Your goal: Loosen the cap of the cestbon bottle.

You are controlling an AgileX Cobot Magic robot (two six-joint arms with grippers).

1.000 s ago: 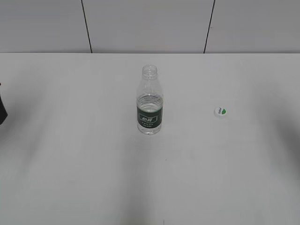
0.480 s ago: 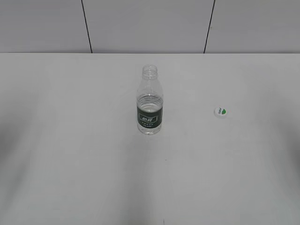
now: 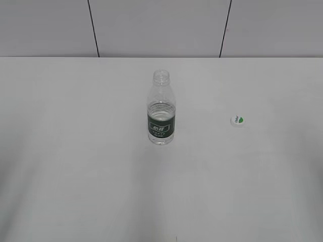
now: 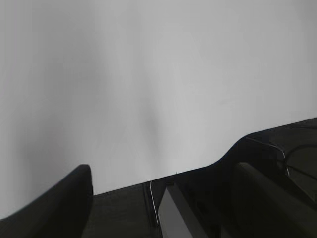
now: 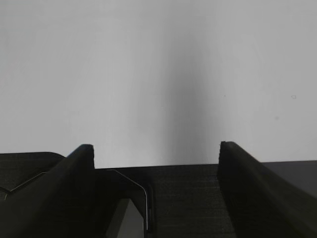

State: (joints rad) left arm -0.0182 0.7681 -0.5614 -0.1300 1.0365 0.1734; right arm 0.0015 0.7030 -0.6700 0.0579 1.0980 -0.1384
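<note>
The cestbon bottle (image 3: 161, 113) stands upright in the middle of the white table, clear with a dark green label band. Its ribbed neck is open, with no cap on it. The cap (image 3: 237, 120), white with a green patch, lies on the table well to the right of the bottle. Neither gripper shows in the exterior view. My left gripper (image 4: 163, 173) is open and empty above the table's near edge. My right gripper (image 5: 156, 148) is open and empty, also at the near edge. Neither wrist view shows the bottle or the cap.
The white table (image 3: 75, 176) runs back to a pale panelled wall (image 3: 161, 25). In both wrist views a dark area lies beyond the table's near edge, with a pale frame part (image 4: 173, 218) below.
A dark part of the left arm at the exterior view's left edge one second ago has gone out of view. The bottle and cap have not moved.
</note>
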